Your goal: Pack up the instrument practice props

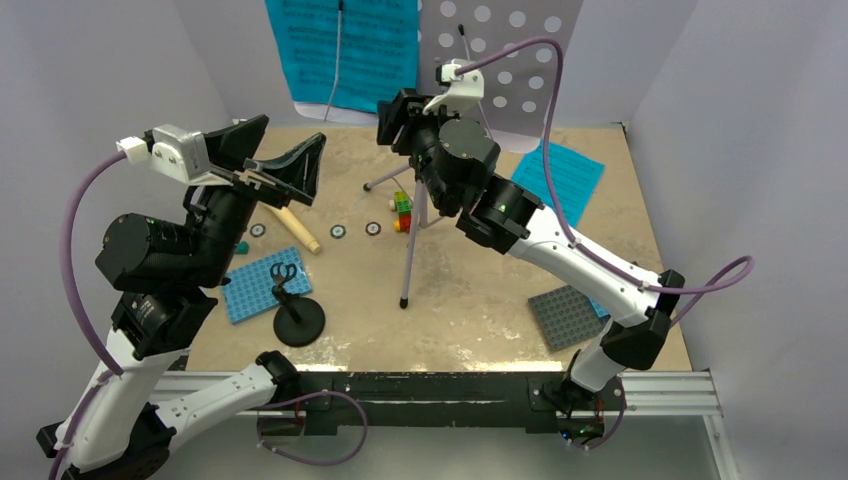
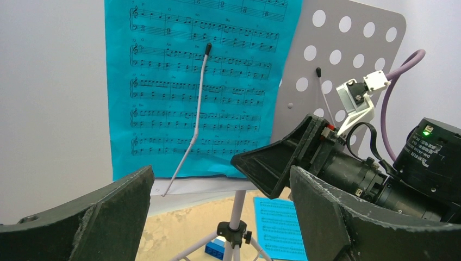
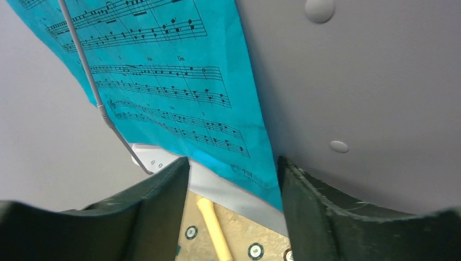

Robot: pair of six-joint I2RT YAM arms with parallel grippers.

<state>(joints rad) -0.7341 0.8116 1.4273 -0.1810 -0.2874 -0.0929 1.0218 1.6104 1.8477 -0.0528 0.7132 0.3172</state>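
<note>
Music stand (image 1: pixel 500 60) rear centre, page (image 1: pixel 345 50) on it; second page (image 1: pixel 570 175) right; mic stand (image 1: pixel 297 320) front-left.

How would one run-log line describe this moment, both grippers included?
left gripper: open, empty, raised | right gripper: open, at lower corner of teal sheet | music stand: upright, sheet on it

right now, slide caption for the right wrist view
Right gripper open, framing the bottom corner of the teal sheet-music page on the lavender music stand
</note>
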